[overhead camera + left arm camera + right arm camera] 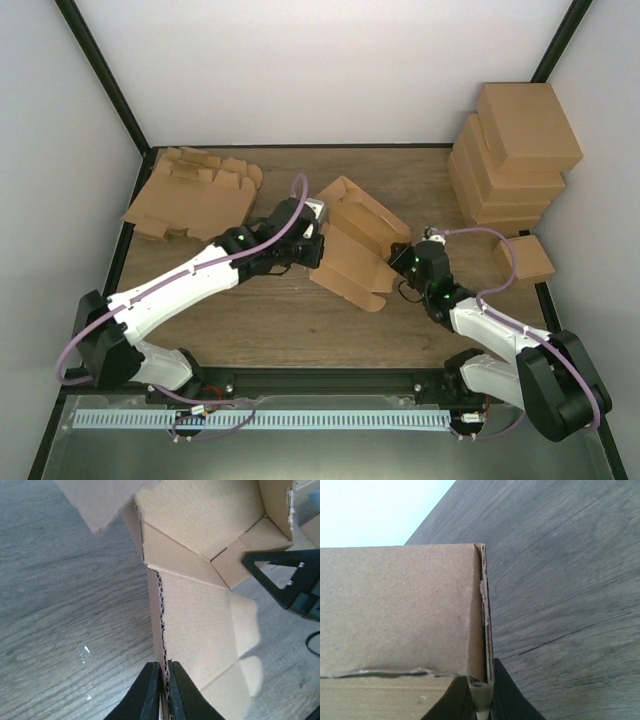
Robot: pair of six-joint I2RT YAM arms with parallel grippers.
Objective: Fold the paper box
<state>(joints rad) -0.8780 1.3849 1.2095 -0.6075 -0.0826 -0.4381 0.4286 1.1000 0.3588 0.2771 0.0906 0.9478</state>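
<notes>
1. From the top camera, a white-walled cell with black frame posts surrounds a dark wood-grain table (250,320). A stack of folded brown cardboard boxes (515,150) stands at the far right, with one small closed cardboard box (527,258) just in front of it. A pile of flat brown cardboard blanks (195,195) lies at the far left.
2. In the same view, the half-formed brown corrugated paper box (355,245) sits at the table's centre, between the two arms. Its long axis runs roughly from far to near, slightly slanted. The left gripper (312,240) meets its left side and the right gripper (400,262) meets its right side, so neither arm is nearer.
3. In the left wrist view, the left gripper (162,666) is clamped on the raw fluted edge of an upright wall of the box (200,615). This wall runs straight away from the jaws. Open panels and loose flaps spread to the right, where the black right gripper (290,585) shows.
4. In the right wrist view, the right gripper (481,680) is pinched on a doubled wall edge of the box (395,610), which also runs straight ahead. Bare table (570,580) lies to the right.
5. As a judgement, the coming fold depends on both opposite walls being held upright while the loose flaps turn inward. There seems to be free room around the box for this.
</notes>
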